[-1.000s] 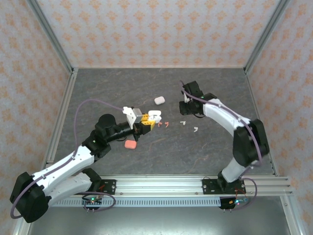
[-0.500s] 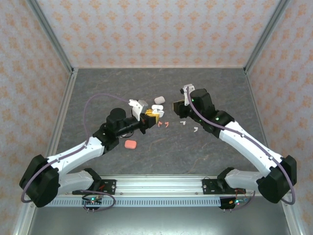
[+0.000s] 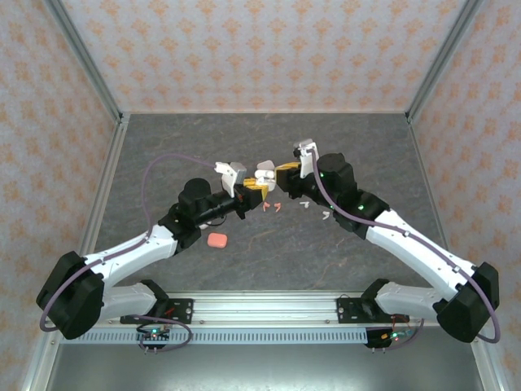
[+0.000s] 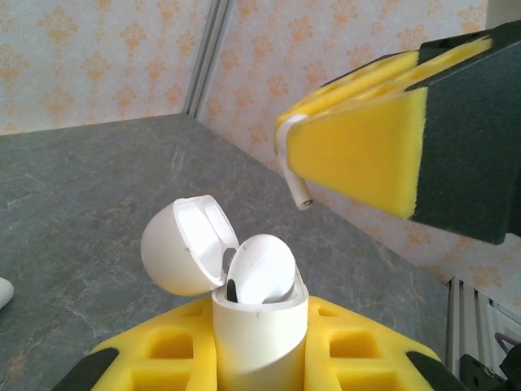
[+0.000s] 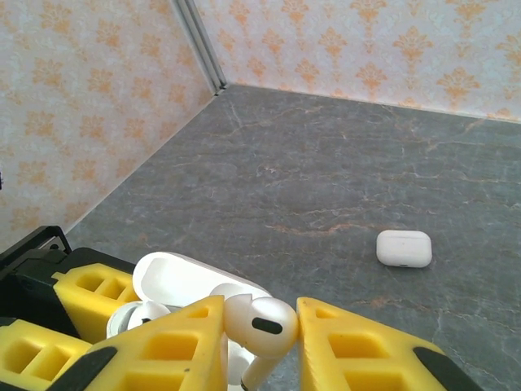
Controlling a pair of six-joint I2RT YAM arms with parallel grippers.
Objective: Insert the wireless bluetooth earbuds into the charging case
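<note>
My left gripper (image 3: 253,188) is shut on an open white charging case (image 4: 259,330), held upright between its yellow pads. The lid (image 4: 182,244) is swung back, and one white earbud (image 4: 262,270) sits in the case. My right gripper (image 3: 285,169) is shut on another white earbud (image 5: 260,320), stem pointing down, just above and beside the case's opening (image 5: 183,278). In the left wrist view that earbud's stem (image 4: 296,177) sticks out of the right gripper's yellow fingers (image 4: 358,147).
Two red-pink earbuds (image 3: 273,207) and two white ones (image 3: 304,204), (image 3: 326,215) lie on the grey floor just in front of the grippers. A pink case (image 3: 216,239) lies nearer the left arm. A shut white case (image 5: 404,248) lies behind. Patterned walls enclose the floor.
The right arm has swung in from the right with its earbud to meet the case. The left gripper has carried the case slightly right and toward the back.
</note>
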